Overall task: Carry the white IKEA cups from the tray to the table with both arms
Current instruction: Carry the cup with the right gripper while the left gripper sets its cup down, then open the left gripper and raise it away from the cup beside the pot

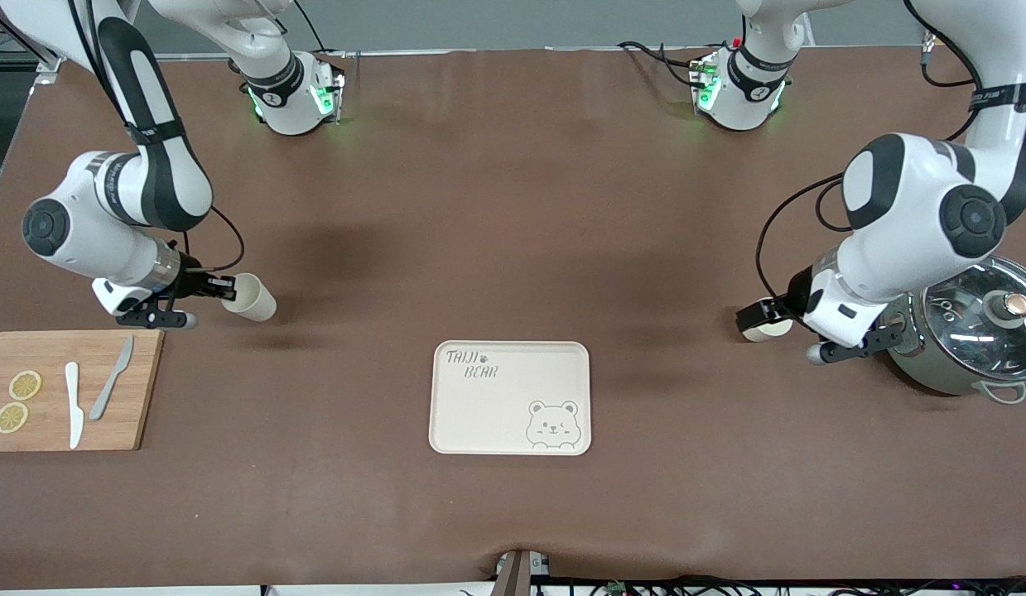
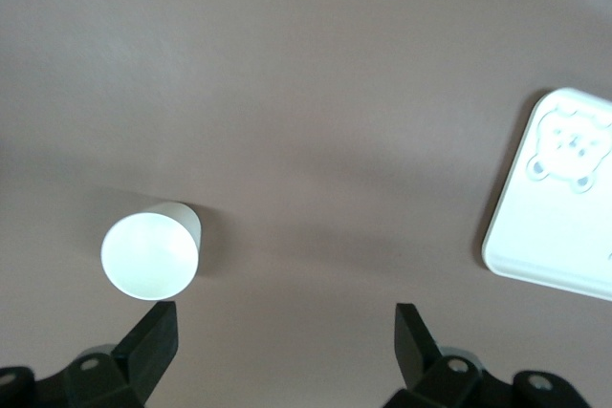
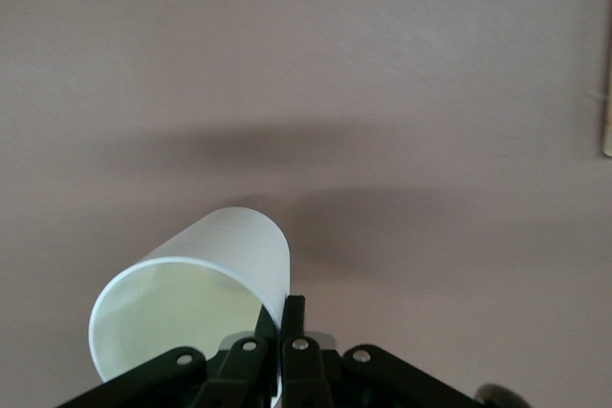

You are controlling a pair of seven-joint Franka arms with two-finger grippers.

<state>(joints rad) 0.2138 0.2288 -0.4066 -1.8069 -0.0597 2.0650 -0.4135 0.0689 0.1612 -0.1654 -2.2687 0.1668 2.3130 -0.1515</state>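
Note:
My right gripper (image 1: 223,290) is shut on the rim wall of one white cup (image 1: 249,296). It holds the cup upright, a little above the table near the cutting board. In the right wrist view the fingers (image 3: 294,317) pinch the cup (image 3: 220,265) at its rim. My left gripper (image 1: 757,319) is open and high over the table beside the pot. The second white cup (image 1: 769,329) stands upright there, partly hidden by the hand. In the left wrist view this cup (image 2: 151,250) stands just off one fingertip (image 2: 153,332), not between the jaws of the gripper (image 2: 284,332).
The cream bear-print tray (image 1: 510,397) lies mid-table, nearer the front camera than both cups; it also shows in the left wrist view (image 2: 559,207). A wooden cutting board (image 1: 107,414) with lemon slices and two knives lies at the right arm's end. A lidded steel pot (image 1: 972,335) stands at the left arm's end.

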